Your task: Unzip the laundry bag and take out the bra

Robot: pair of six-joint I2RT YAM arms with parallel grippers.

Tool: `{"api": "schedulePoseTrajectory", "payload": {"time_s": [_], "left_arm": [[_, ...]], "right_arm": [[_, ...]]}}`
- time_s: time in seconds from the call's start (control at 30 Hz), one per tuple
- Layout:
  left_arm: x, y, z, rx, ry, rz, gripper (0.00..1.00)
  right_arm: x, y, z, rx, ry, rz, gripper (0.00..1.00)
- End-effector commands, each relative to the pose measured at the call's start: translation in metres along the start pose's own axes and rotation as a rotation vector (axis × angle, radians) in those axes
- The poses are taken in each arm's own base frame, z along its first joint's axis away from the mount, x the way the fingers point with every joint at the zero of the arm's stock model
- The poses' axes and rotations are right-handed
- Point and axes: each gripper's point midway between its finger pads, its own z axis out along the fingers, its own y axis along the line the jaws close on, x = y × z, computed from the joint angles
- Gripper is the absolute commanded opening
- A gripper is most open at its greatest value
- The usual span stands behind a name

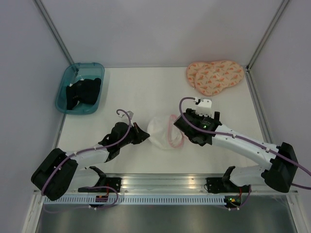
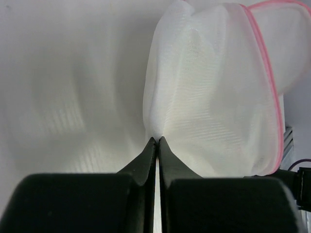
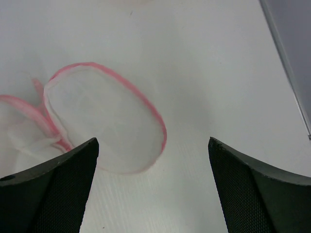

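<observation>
On counter, between both arms: laundry bag, pink rim gaping. Left hand pinched shut on its mesh edge. Right hand wide open, empty, over the flap. Bra not discernible. Risk: the thin pinch slips and the bag drags when the right hand pulls.

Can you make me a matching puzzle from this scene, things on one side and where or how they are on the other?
1. teal bin
2. peach patterned pad
3. left gripper
4. right gripper

A. open wide
B. far right corner of the table
C. holds black clothing
D. pinching the laundry bag

Pairs: 1-C, 2-B, 3-D, 4-A.
</observation>
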Motion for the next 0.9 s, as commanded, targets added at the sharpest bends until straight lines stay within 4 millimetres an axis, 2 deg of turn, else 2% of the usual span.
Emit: {"api": "schedulePoseTrajectory", "payload": {"time_s": [0.0, 0.07, 0.1, 0.13, 0.2, 0.27, 0.33, 0.4, 0.43, 0.6, 0.73, 0.87], "left_arm": [[-0.004, 0.007, -0.005, -0.025, -0.039, -0.026, 0.02], [-0.002, 0.008, -0.007, -0.025, -0.041, -0.034, 0.02], [-0.001, 0.009, -0.007, -0.025, -0.039, -0.036, 0.02], [-0.002, 0.008, -0.007, -0.024, -0.04, -0.035, 0.02], [-0.001, 0.01, -0.007, -0.033, -0.034, -0.035, 0.02], [0.0, 0.011, -0.006, -0.038, -0.029, -0.035, 0.02], [0.002, 0.013, -0.007, -0.044, -0.026, -0.037, 0.02], [0.002, 0.014, -0.007, -0.047, -0.027, -0.039, 0.02], [0.004, 0.015, -0.007, -0.05, -0.022, -0.041, 0.02], [0.007, 0.019, -0.008, -0.061, -0.018, -0.044, 0.02], [0.008, 0.02, -0.008, -0.063, -0.016, -0.047, 0.02], [0.008, 0.019, -0.008, -0.06, -0.017, -0.051, 0.02]], "right_arm": [[-0.017, -0.041, -0.01, 0.096, -0.073, 0.041, 0.98], [-0.017, -0.02, -0.013, -0.021, -0.044, 0.053, 0.98], [-0.019, 0.0, -0.012, -0.113, -0.058, 0.041, 0.98], [-0.008, 0.025, -0.019, -0.266, 0.0, 0.024, 0.98], [-0.009, 0.055, -0.026, -0.441, -0.024, 0.044, 0.98], [0.0, 0.074, -0.032, -0.543, 0.006, 0.037, 0.98], [0.008, 0.088, -0.032, -0.602, 0.016, 0.014, 0.98], [0.028, 0.098, -0.024, -0.625, 0.054, -0.023, 0.98], [0.028, 0.107, -0.025, -0.665, 0.053, -0.011, 0.98], [0.056, 0.136, -0.022, -0.822, 0.137, 0.022, 0.95], [0.07, 0.147, -0.023, -0.864, 0.189, 0.032, 0.9], [0.064, 0.155, -0.032, -0.921, 0.192, 0.059, 0.83]]}}
